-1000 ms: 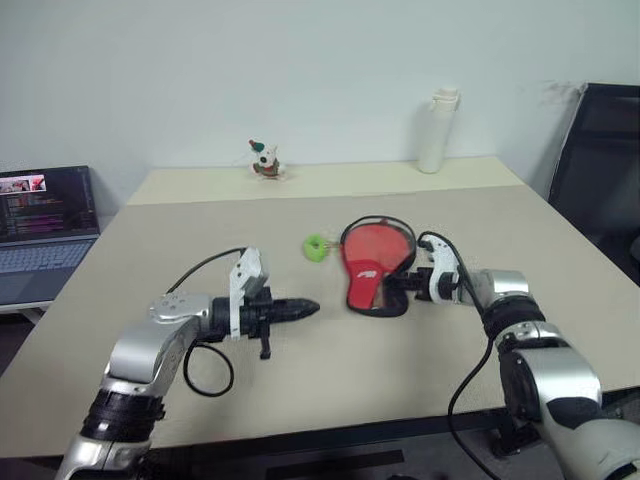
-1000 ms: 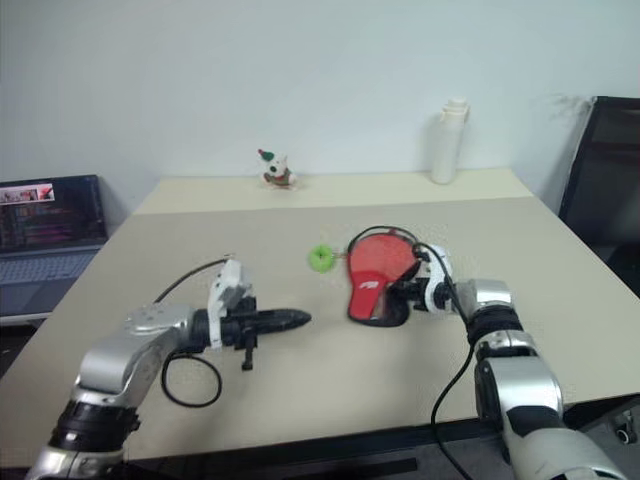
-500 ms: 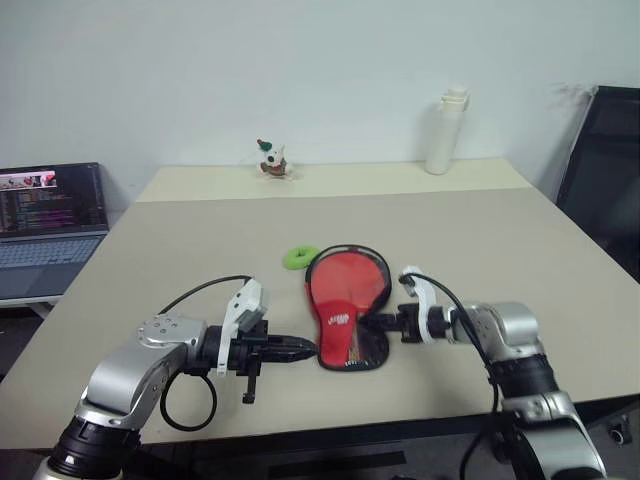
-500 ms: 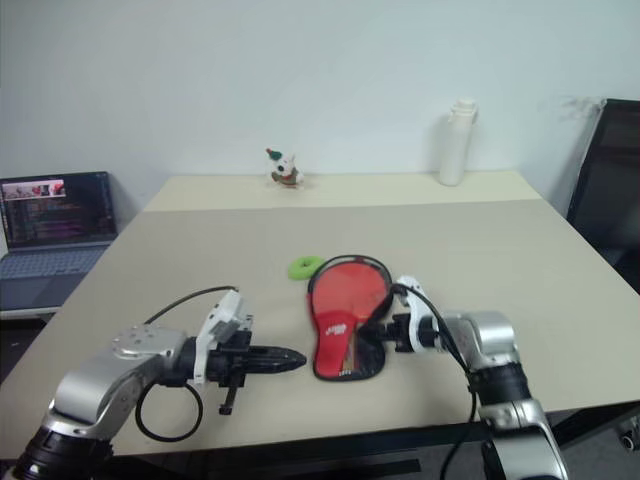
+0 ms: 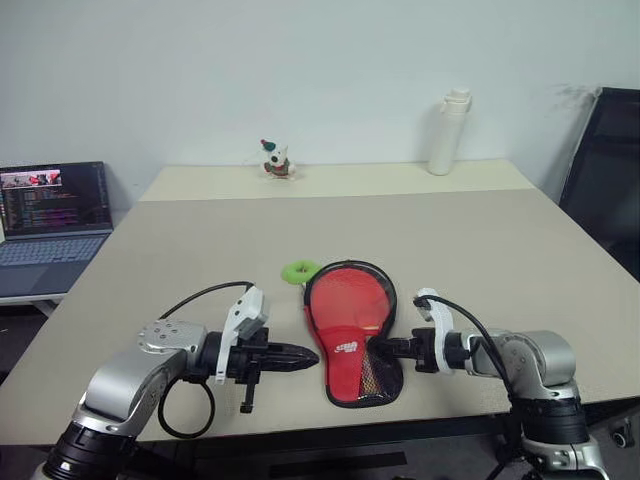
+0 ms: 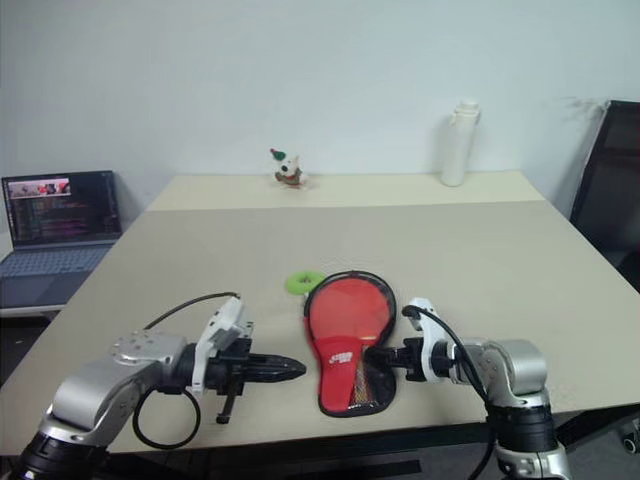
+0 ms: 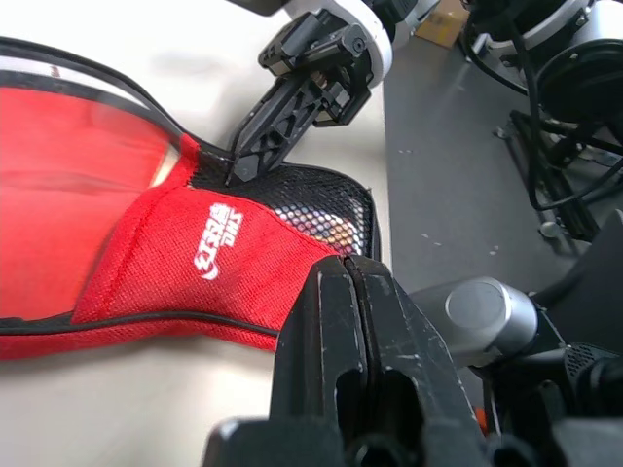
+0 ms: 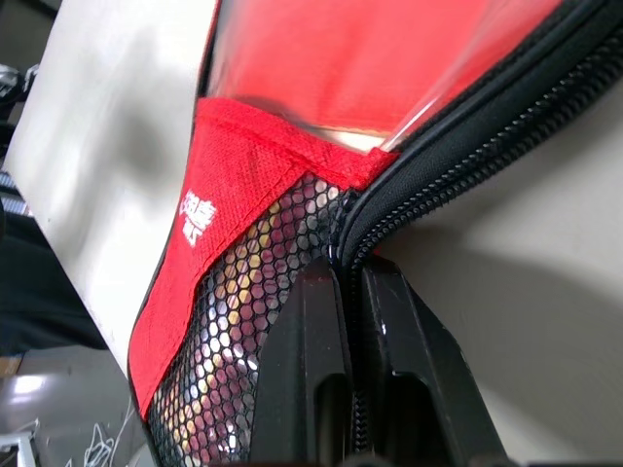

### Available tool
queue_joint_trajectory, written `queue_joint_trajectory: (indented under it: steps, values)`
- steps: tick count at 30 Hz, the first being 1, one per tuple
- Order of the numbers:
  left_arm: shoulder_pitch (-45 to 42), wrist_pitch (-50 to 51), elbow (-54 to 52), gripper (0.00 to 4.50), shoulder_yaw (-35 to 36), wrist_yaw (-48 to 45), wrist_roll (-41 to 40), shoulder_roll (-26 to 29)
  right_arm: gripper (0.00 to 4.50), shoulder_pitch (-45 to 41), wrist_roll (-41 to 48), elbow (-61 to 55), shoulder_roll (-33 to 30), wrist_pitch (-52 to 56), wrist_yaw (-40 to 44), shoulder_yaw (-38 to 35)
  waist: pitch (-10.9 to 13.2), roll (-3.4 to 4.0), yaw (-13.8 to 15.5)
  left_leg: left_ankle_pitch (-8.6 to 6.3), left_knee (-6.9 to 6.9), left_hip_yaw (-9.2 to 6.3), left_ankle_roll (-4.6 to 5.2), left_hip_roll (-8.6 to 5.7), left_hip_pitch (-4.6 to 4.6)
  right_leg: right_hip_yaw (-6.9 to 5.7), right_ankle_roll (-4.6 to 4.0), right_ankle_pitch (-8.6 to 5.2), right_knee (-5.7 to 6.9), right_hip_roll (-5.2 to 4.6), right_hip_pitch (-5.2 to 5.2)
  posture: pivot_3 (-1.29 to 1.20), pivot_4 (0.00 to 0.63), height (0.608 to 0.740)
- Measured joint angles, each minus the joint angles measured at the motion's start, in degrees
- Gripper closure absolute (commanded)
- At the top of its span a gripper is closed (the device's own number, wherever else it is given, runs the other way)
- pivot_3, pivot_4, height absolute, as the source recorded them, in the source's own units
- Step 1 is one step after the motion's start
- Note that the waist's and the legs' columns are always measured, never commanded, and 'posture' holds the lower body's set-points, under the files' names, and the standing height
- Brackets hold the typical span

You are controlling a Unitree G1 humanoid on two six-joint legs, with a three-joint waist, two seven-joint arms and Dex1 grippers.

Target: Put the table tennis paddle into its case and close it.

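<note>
Near the front edge of the beige table lies the case, red side up, its white logo toward the handle end and a black mesh pocket at that narrow end. Through the case's clear window a red round face shows, apparently the table tennis paddle inside; through the mesh of the pocket in the right wrist view a light, wood-coloured surface can be made out, though its identity cannot be told for certain. A black zip edge runs round the case's outline. At 11 o'clock from the case, just beside its rounded end, sits the green charm.

At 3 o'clock from the case's narrow end, the right gripper points across toward it; its two black fingers are pressed together on the zip edge beside the mesh pocket, as the left wrist view also shows. At 9 o'clock from the case, the left gripper points at the case's side with its fingers pressed together and holding nothing, the tip just short of the fabric.

At 12 o'clock, along the far edge of the table, stand a small toy figure and a white bottle. At 9 o'clock, beyond the table, an open laptop shows a lit screen, and at 3 o'clock stands a black chair.
</note>
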Motion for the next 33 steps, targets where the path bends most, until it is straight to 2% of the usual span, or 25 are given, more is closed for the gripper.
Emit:
queue_joint_trajectory:
  steps: [7, 17, 20, 23, 26, 29, 31, 33]
  values:
    - [0.0, -0.9, 0.2, 4.50, 0.0, -0.2, 0.0, 0.2, 4.49, 3.2, 1.3, -4.2, 3.5, 2.9, -3.6, -2.6, 0.0, 0.00, 0.1, 0.00, 0.00, 0.00, 0.00, 0.01, 0.02, 0.00, 0.00, 0.00, 0.01, 0.00, 0.00, 0.00, 0.150, 0.740]
    - [0.0, -1.9, 1.1, 4.50, -0.1, -0.3, 0.3, 0.5, 4.49, 4.4, 1.9, -5.2, 4.1, 2.2, -5.8, -3.0, 0.0, 0.00, 0.2, 0.00, 0.00, 0.00, 0.00, 0.00, 0.02, 0.00, 0.00, -0.01, 0.00, 0.00, 0.01, 0.00, 0.150, 0.740]
    - [0.0, -2.0, 1.1, 4.50, -0.1, -0.2, 0.3, 0.5, 3.65, 4.4, 1.6, -5.0, 4.1, 1.4, -6.9, -3.1, 0.0, 0.00, 0.2, 0.00, 0.01, -0.01, 0.00, 0.00, 0.03, -0.01, 0.00, -0.01, 0.01, 0.00, 0.02, 0.00, 0.150, 0.740]
    - [0.0, -2.0, 1.1, 4.50, -0.1, -0.1, 0.3, 0.5, 2.64, 4.4, 2.0, -5.1, 2.5, -0.4, -6.3, -1.4, 0.0, -0.01, 0.2, 0.00, 0.03, -0.01, 0.00, 0.00, 0.07, -0.01, 0.00, -0.01, 0.00, 0.00, 0.08, 0.00, 0.150, 0.740]
    - [0.0, -2.1, 1.1, 4.50, -0.2, 0.1, 0.3, 0.5, 1.67, 4.4, 2.7, -5.6, -2.1, -3.8, -3.9, 2.0, 0.0, -0.01, 0.4, 0.00, 0.07, -0.01, 0.00, -0.06, 0.10, -0.03, 0.01, -0.01, 0.00, -0.09, 0.14, 0.00, 0.150, 0.740]
    - [0.5, -2.4, 1.2, 4.50, -0.3, 0.3, 0.5, 0.5, 0.63, 4.1, 2.6, -5.4, -8.1, -6.8, -2.1, 1.8, 0.0, -0.02, 0.9, 0.00, 0.10, 0.00, 0.00, -0.14, 0.07, -0.02, 0.02, 0.00, -0.05, -0.15, 0.15, 0.00, 0.150, 0.740]
    - [0.7, -2.4, 1.3, 4.50, -0.3, 0.7, 0.7, 0.5, 0.02, 3.3, 3.1, -5.3, -9.6, -8.1, -1.1, 0.6, 0.0, -0.02, 0.9, 0.00, 0.09, 0.00, 0.00, -0.11, 0.03, -0.03, 0.03, 0.00, -0.07, -0.13, 0.12, 0.00, 0.150, 0.740]
    - [0.7, -2.6, 1.3, 4.50, -0.3, 1.1, 0.7, 0.2, 0.02, 1.9, 4.5, -5.2, -9.7, -9.4, 0.3, -0.5, 0.0, -0.02, 0.8, 0.00, 0.04, 0.00, 0.00, -0.08, 0.04, -0.02, 0.04, 0.01, -0.06, -0.10, 0.10, 0.00, 0.150, 0.740]
